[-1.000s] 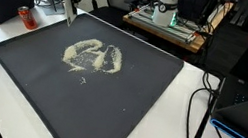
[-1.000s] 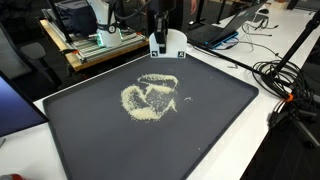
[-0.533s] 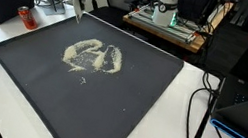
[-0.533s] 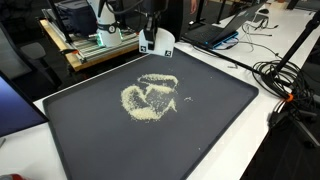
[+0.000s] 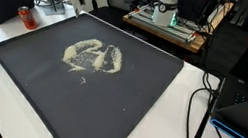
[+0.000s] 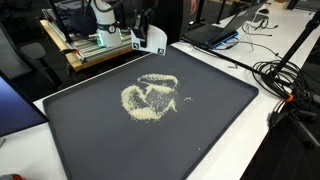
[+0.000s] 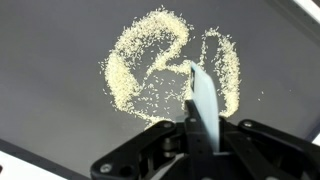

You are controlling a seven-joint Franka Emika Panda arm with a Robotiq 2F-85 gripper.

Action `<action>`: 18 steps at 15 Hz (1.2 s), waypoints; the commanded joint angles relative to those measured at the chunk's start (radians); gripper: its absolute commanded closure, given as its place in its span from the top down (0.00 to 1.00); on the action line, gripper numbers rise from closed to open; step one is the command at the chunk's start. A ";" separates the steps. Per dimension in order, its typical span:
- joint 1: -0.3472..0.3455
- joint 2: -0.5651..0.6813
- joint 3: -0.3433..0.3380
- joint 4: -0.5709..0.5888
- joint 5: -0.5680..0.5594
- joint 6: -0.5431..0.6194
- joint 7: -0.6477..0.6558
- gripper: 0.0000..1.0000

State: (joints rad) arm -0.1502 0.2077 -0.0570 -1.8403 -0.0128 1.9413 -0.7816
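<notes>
- Pinched tight on a pale flat blade [image 7: 203, 98]: gripper [image 7: 200, 128], raised over the far edge of the dark mat [image 6: 210, 130].
- Long axis of blade in line with the fingers; free end pointing down and away from the wrist, toward the grain pile [image 7: 160, 60].
- Wrist view: blade a narrow sliver, tip lined up with the grain loops.
- In an exterior view: blade [image 6: 152, 38] broad and white, well apart from the grain pile [image 6: 150, 95].

Exterior views from different angles, wrist view close overhead, all sharing grains [image 5: 94, 57]
</notes>
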 commanded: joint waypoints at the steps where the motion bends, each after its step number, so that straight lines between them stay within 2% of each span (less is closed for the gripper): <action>1: -0.054 -0.003 -0.016 0.010 0.128 0.011 -0.064 0.01; 6: -0.113 -0.002 -0.046 -0.007 0.293 0.041 -0.100 0.01; 11: -0.160 0.012 -0.065 -0.009 0.463 0.006 -0.126 0.01; 18: -0.171 0.019 -0.061 -0.010 0.561 -0.088 -0.231 0.01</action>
State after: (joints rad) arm -0.3124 0.2305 -0.1210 -1.8506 0.5001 1.9031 -0.9587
